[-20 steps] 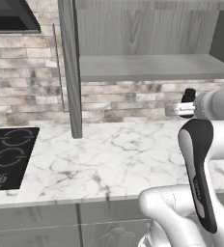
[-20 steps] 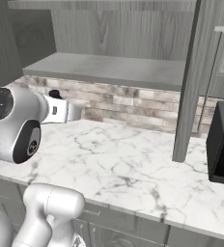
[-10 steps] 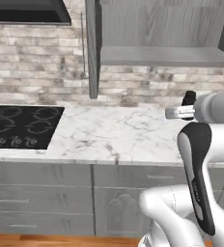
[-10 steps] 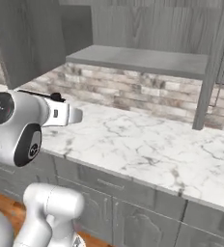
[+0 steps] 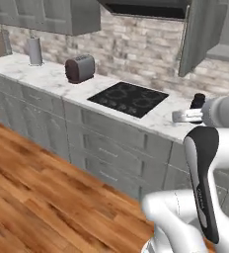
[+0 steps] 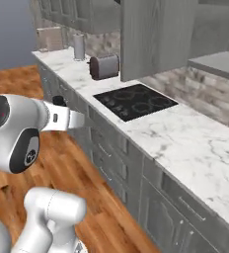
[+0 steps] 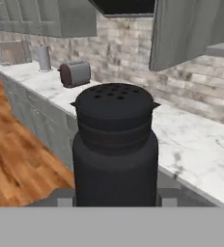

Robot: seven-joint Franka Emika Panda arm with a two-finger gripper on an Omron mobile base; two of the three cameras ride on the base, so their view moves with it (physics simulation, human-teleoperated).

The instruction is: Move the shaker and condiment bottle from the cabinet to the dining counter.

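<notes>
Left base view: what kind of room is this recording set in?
A rendered home kitchen: a black cooktop set into a marble worktop, a toaster against the brick backsplash, and grey wall cabinets above.

Kitchen: cooktop (image 5: 129, 97), toaster (image 5: 80, 68), cabinet (image 6: 156, 37).

White arm folded upright over the base, forearm level, wrist reaching forward at about chest height. Claw (image 5: 198, 101) points outward, roughly horizontal, clamped on the black shaker (image 7: 115, 144), which stands upright between the fingers. Dark joint cap visible on the elbow.
</notes>
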